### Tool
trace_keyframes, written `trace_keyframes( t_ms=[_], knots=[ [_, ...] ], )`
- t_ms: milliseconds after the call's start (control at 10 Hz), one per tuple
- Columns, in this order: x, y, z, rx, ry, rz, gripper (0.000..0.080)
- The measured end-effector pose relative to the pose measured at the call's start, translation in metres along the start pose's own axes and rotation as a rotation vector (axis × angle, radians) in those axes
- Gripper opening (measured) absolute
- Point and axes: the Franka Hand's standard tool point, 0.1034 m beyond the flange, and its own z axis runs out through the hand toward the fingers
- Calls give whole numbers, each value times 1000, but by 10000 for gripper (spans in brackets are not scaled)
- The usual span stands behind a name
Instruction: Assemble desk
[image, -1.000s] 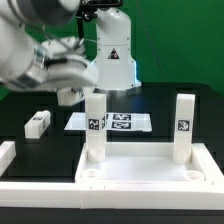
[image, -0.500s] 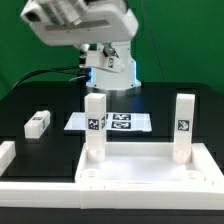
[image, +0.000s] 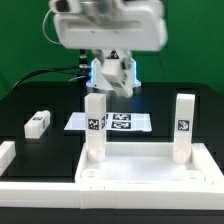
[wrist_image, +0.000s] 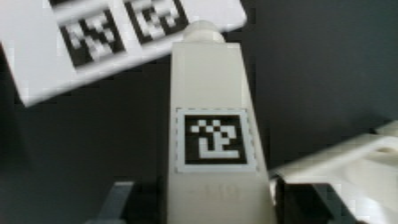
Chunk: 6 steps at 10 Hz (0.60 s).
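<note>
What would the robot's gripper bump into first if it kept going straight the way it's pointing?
Most likely the black table top: the white leg in the middle of the wrist view is already held in the gripper. The marker board lies beyond the leg. How near the table is, the pictures don't show.

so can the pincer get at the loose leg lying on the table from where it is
Not yet. The loose leg lies alone on bare black table, nothing over or against it, but the pincer already holds another white leg. The desk top and its two upright legs stand apart.
</note>
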Motion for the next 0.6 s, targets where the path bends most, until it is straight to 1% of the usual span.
trace_keyframes(
  t_ms=[100,200,300,400,600],
  knots=[
    [16,-1,-17,25,80,-27,287],
    [30,-6,-30,39,164,-23,287],
    [41,-20,-36,40,232,-41,287],
    [46,-27,-37,35,286,-66,287],
    [49,-30,-36,56,411,-69,287]
  ],
)
